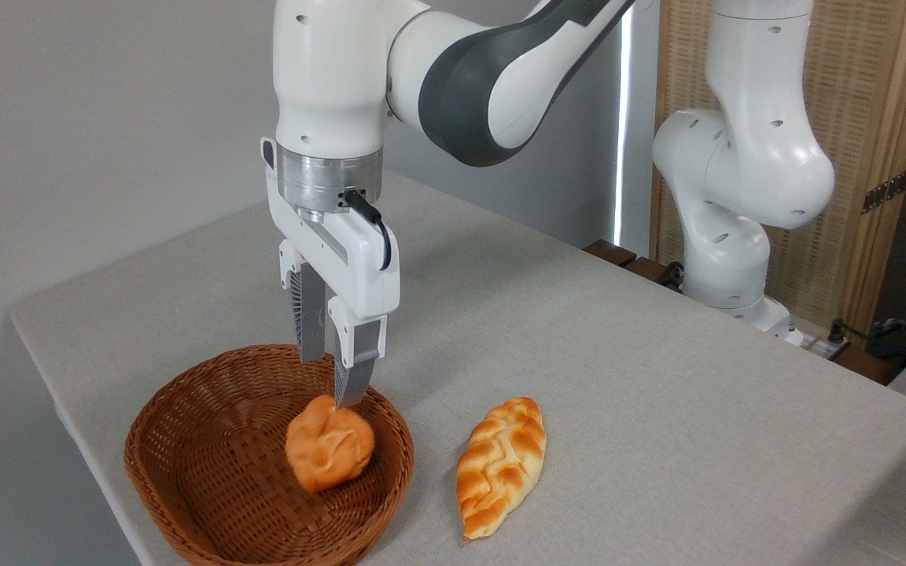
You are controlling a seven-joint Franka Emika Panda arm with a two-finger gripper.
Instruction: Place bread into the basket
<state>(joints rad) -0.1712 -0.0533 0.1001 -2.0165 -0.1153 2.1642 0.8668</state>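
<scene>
While my arm reaches down over the worktop [657, 369], I list what I see. Hand [333, 377]: pointing straight down above the basket, fingers set wide apart, the nearer fingertip touching the top of the bread; whether it grips I cannot tell. Bread [329, 445]: small round orange bun, lying inside the basket against its right wall. Basket [185, 440]: oval brown wicker, low sides, near the front left edge. Braided loaf [500, 465]: golden, pointed ends, lying just right of the basket.
</scene>
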